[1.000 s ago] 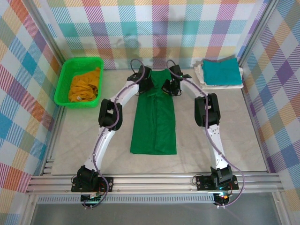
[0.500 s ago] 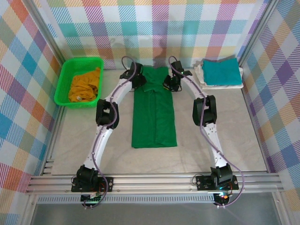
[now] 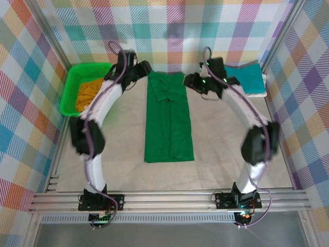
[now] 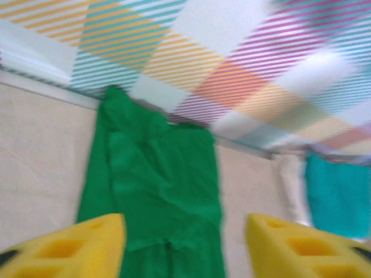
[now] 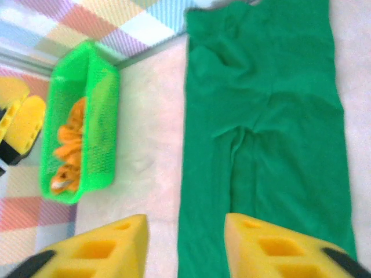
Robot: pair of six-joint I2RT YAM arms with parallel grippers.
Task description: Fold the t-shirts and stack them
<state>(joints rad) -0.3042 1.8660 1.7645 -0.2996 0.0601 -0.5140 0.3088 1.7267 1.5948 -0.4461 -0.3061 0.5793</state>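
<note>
Finds the dark green t-shirt (image 3: 168,121) flat in the middle of the worktop (image 3: 226,139), narrowed to a long strip — long axis running straight from the near edge toward the far wall, collar end farthest out. Places the left jaws just off the strip's far left corner, beside the bright green basket (image 3: 66,98), and the right jaws just off its far right corner, near the folded teal t-shirt (image 3: 251,77); both pairs spread, empty, clear of the cloth. Puts neither arm nearer, so reads the coming fold as a two-arm job: near corners pinched and carried along the long axis toward the far end. Notes soft matte knit, a few creases around the collar, side edges fairly straight. Shows the mustard yellow t-shirt (image 5: 69,142) crumpled inside the mesh-walled plastic basket, and — blurred, so perhaps — a white t-shirt (image 3: 259,93) under the teal one.
</note>
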